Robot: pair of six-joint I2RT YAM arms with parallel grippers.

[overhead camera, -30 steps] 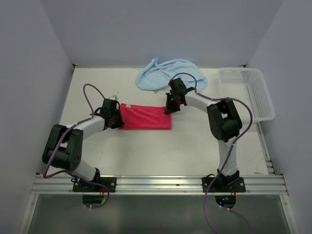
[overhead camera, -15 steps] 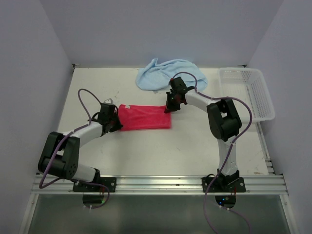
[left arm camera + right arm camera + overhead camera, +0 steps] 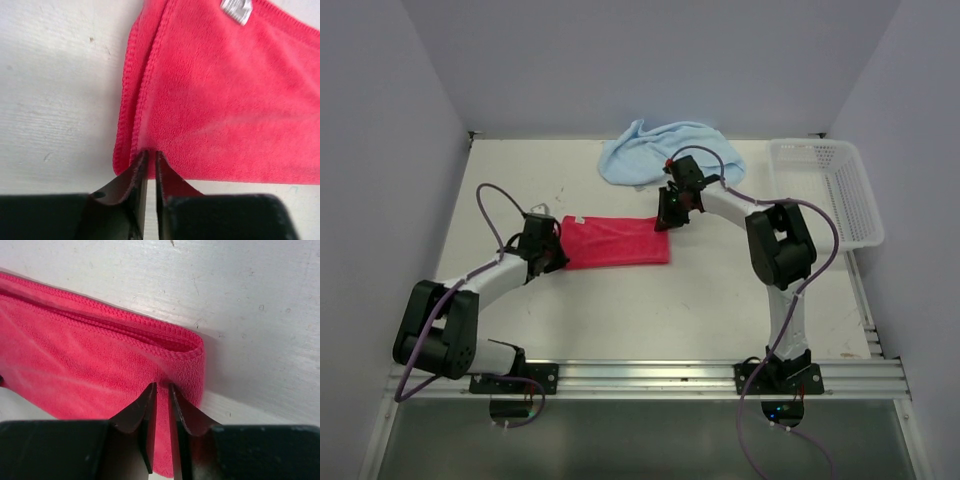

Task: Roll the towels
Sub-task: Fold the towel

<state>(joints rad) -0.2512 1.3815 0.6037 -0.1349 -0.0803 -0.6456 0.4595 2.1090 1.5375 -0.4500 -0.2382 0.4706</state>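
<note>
The white table (image 3: pixel 620 320) fills the middle of the top view, with the white basket (image 3: pixel 820 146) at its upper right edge. The crumpled light blue towel (image 3: pixel 655 150) lies at upper centre, untouched. The red-pink towel (image 3: pixel 620 242) is folded into a flat strip across the centre, with one arm at each short end. The left gripper (image 3: pixel 151 152) sits at the strip's left hem and the right gripper (image 3: pixel 162 386) near its folded right end. On both, the jaws stand almost together with only a thin slit, tips against the cloth. I cannot tell whether either nips a fold. The step in hand looks like starting the roll on this strip. It would go best by catching all layers at one short end, turning them over tightly and squarely. The other end should be pinned so the strip does not slide or skew. The stacked hems should stay aligned, and the small white tag (image 3: pixel 236 9) should end up tucked inside.
</note>
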